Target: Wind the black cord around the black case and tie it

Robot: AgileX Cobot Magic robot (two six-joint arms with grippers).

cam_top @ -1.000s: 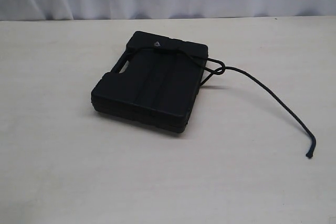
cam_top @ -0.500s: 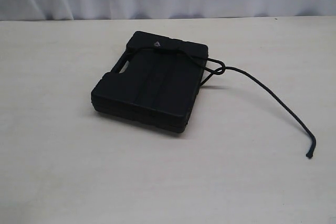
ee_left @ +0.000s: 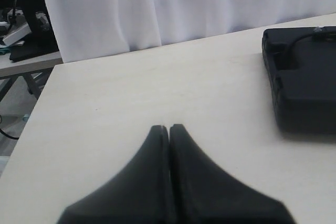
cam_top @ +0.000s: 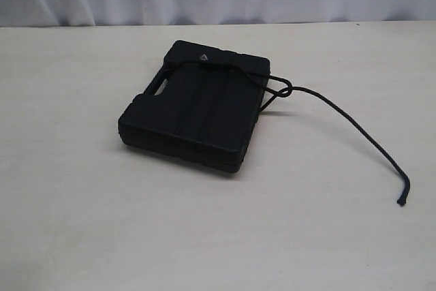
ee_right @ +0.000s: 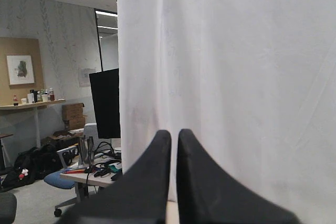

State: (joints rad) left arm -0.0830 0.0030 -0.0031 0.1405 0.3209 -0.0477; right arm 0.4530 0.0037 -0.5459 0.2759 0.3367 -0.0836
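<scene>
Cord [cam_top: 287, 88] circles the case [cam_top: 197, 110], knotted just right of frame centre: seemingly done. Left claw [ee_left: 169, 127], right claw [ee_right: 174, 132] closed, empty.

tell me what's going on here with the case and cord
Nothing is being handled right now. The black case lies flat on the table, with the black cord crossing its far end, looping at its right edge and trailing loose across the table. The left gripper is shut and empty over bare table, apart from the case. The right gripper is shut, facing a white curtain.
</scene>
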